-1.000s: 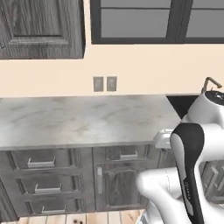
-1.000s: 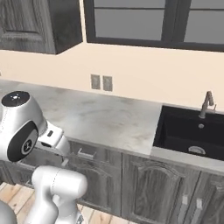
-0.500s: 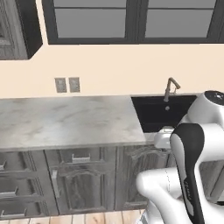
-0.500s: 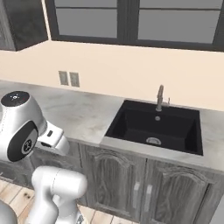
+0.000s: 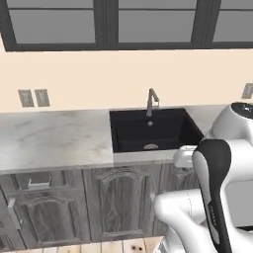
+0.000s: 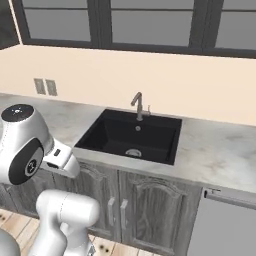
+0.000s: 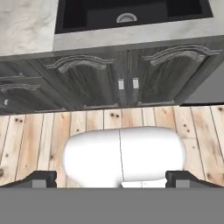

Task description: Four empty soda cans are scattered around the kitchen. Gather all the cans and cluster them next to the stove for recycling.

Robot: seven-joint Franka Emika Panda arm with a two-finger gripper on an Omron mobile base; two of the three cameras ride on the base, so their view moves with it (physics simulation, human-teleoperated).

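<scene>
Black sink is sitting sunk into the grey marble worktop, taken here as the landmark. Faucet is standing upright at the sink's back rim, spout leaning toward the basin; the drain is showing as a pale ring on the basin floor. Left of the sink a long run of worktop is lying bare, and on the cream wall above it two wall outlets are sitting side by side. Another plate on the wall right of the sink is being cut off by the frame edge. In the right base view the worktop is carrying on right of the sink, and below that stretch a pale grey appliance front is showing, its lower part cropped. Dark wood cabinet doors are standing directly below the sink, with two small pale handles meeting at the middle seam; plank floor is lying in front of them. Glass-fronted upper cabinets are hanging above the sink, tops cut off. The gripper is pointing down at the floor in front of the sink cabinets, its dark fingertips standing wide apart at the bottom corners, nothing between them. No soda cans or stove are appearing anywhere around the sink.
</scene>
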